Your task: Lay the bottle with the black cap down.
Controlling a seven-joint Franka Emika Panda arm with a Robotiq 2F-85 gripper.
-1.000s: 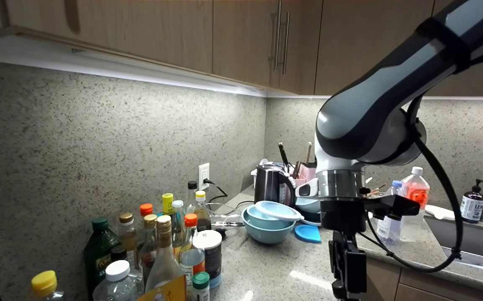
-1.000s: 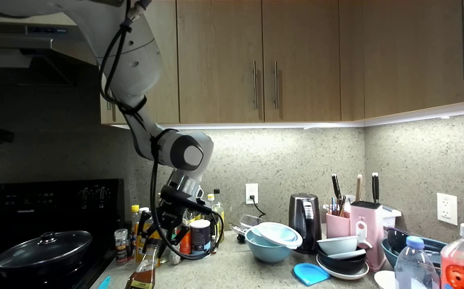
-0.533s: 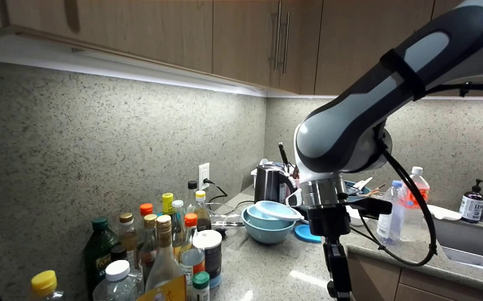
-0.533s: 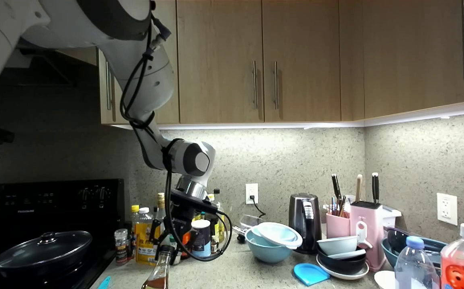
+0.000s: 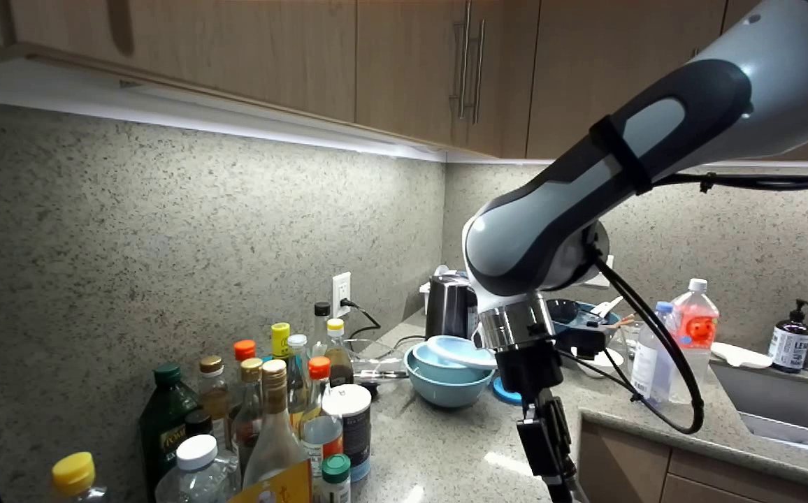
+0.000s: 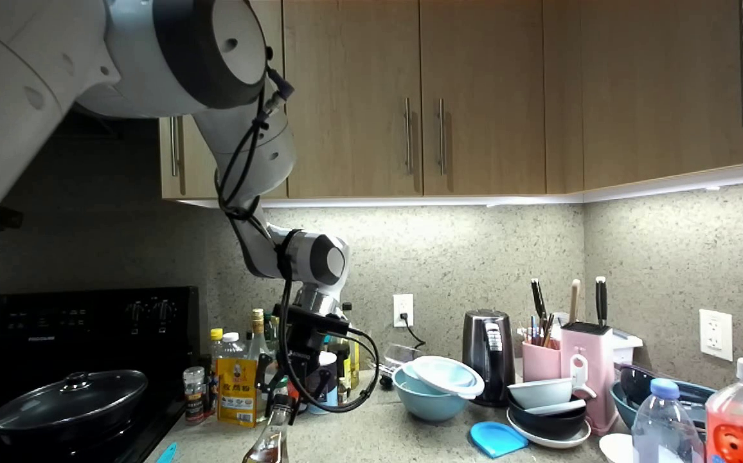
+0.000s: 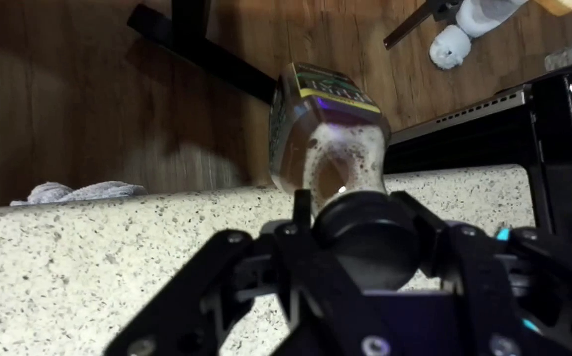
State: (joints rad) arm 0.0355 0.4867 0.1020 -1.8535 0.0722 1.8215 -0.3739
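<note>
The bottle with the black cap [image 7: 335, 143] is in my gripper [image 7: 355, 202]. In the wrist view the black cap [image 7: 374, 234] sits between the two fingers, which touch it on both sides. The body is clear with brown liquid, froth and a label. It points away from the gripper, tilted, and overlaps the counter edge. In an exterior view the bottle [image 6: 267, 451] leans, base toward the lower left, cut off by the picture's bottom. In an exterior view the gripper [image 5: 563, 482] tilts down to the right; the bottle is almost wholly out of view there.
Several condiment bottles [image 5: 275, 419] crowd the counter by the wall, with a yellow box [image 6: 238, 392]. Stacked blue bowls [image 6: 432, 392], a kettle [image 6: 487, 357] and a blue lid [image 6: 497, 438] lie farther along. A stove with a lidded pan [image 6: 69, 402] adjoins. The counter edge [image 7: 118, 200] borders the floor.
The arm has carried the bottle along, leftward in an exterior view and rightward in an exterior view. The gripper has tilted more, its tips swinging outward. The grip on the cap looks unchanged.
</note>
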